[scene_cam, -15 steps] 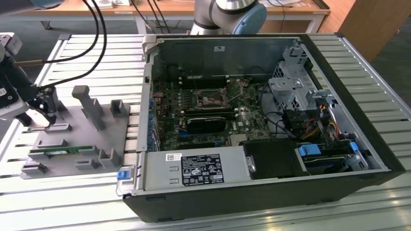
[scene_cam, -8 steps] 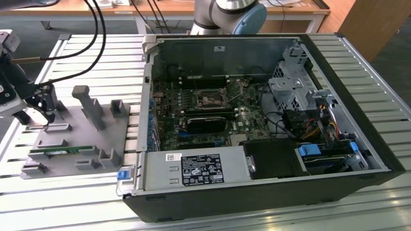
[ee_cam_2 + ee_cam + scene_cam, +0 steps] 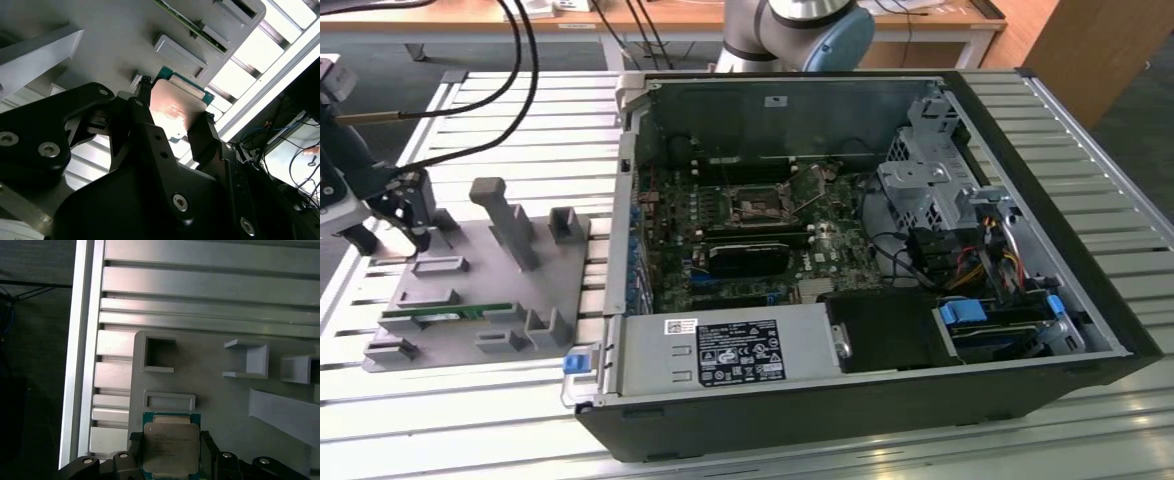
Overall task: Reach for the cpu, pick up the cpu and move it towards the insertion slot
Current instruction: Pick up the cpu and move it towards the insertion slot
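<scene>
Gripper (image 3: 175, 106) jaws pinch the cpu (image 3: 170, 449) by opposite edges over grey fixture (image 3: 480, 287); chip looks light, stiff, slick-topped, w/ fragile underside.

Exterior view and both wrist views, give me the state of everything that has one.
cpu: gripped between the tool's fingers, at the grey fixture.
tool: shut on the cpu.
insertion slot: empty.
computer case: side open, board exposed.
memory stick: lying in the grey fixture.
</scene>
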{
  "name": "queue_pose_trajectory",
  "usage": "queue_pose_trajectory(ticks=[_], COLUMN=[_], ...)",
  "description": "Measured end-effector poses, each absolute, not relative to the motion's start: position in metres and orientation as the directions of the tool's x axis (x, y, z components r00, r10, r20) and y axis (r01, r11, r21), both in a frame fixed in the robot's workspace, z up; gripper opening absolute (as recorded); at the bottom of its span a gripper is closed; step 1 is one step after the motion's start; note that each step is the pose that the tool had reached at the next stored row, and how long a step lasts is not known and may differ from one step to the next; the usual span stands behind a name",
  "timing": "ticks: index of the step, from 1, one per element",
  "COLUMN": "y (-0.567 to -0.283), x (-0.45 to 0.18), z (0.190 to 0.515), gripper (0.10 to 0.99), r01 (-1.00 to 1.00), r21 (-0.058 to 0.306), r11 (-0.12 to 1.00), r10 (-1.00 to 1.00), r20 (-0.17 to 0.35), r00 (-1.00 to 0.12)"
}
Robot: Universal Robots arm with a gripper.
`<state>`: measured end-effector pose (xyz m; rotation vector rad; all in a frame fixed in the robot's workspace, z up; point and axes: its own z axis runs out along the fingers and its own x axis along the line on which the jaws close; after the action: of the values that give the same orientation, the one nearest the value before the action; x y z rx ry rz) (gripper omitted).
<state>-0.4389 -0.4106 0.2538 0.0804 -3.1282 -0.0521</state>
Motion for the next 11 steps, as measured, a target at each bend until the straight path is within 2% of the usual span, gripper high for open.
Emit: queue_pose_trajectory(ticks=[11], y=[-0.4106], x=[-0.4389], z=[0.2641], gripper=[0.541], r01=[-0.051], r21=[0.032], r11=[0.998], r10=[-0.052], r20=[0.011], r00=[-0.999])
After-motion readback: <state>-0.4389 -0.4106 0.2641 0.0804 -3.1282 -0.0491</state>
